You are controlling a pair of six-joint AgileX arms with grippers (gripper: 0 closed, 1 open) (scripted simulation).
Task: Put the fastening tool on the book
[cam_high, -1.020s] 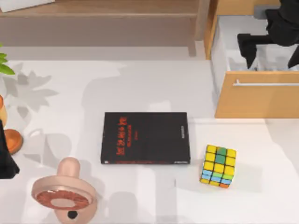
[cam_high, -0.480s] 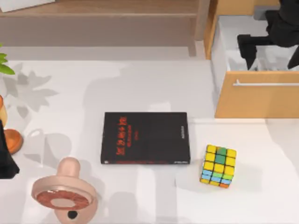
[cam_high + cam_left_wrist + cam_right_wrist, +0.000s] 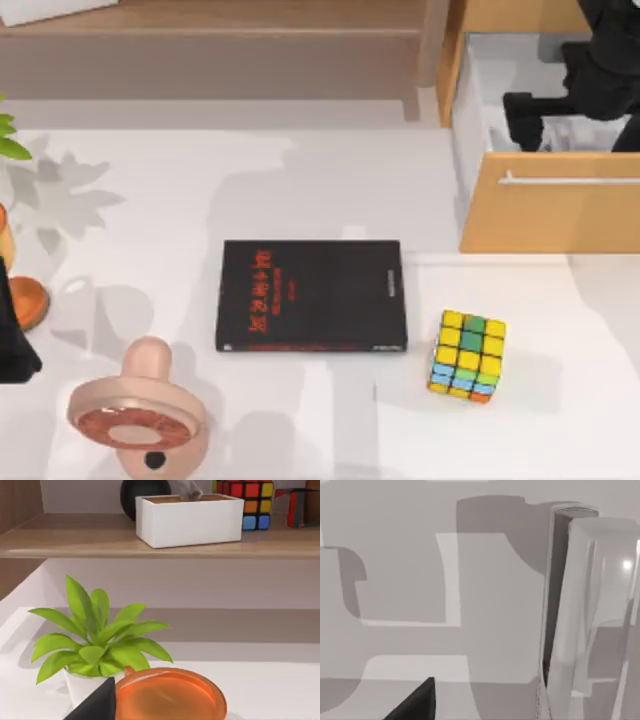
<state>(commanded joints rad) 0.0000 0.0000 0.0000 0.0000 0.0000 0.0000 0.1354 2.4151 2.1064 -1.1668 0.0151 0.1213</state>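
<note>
The black book point(image 3: 311, 296) with red lettering lies flat at the table's middle. My right gripper point(image 3: 562, 128) hangs open inside the open drawer point(image 3: 550, 205) at the back right. In the right wrist view a slim silvery-grey fastening tool point(image 3: 580, 620) lies on the drawer's pale floor, just beside my dark fingertip point(image 3: 415, 702) and not held. My left gripper point(image 3: 14, 345) is parked at the table's left edge, open, with one fingertip point(image 3: 97, 702) visible in the left wrist view.
A multicoloured cube point(image 3: 468, 355) sits right of the book. A pink round gadget point(image 3: 138, 415) lies front left. An orange bowl point(image 3: 170, 695) and a green potted plant point(image 3: 97, 635) stand by the left arm. A wooden shelf point(image 3: 220, 20) with a white box point(image 3: 189, 519) runs along the back.
My right arm has shifted a little toward the front over the drawer, and its shadow on the table has slid right. The book, the cube and the left arm have stayed still.
</note>
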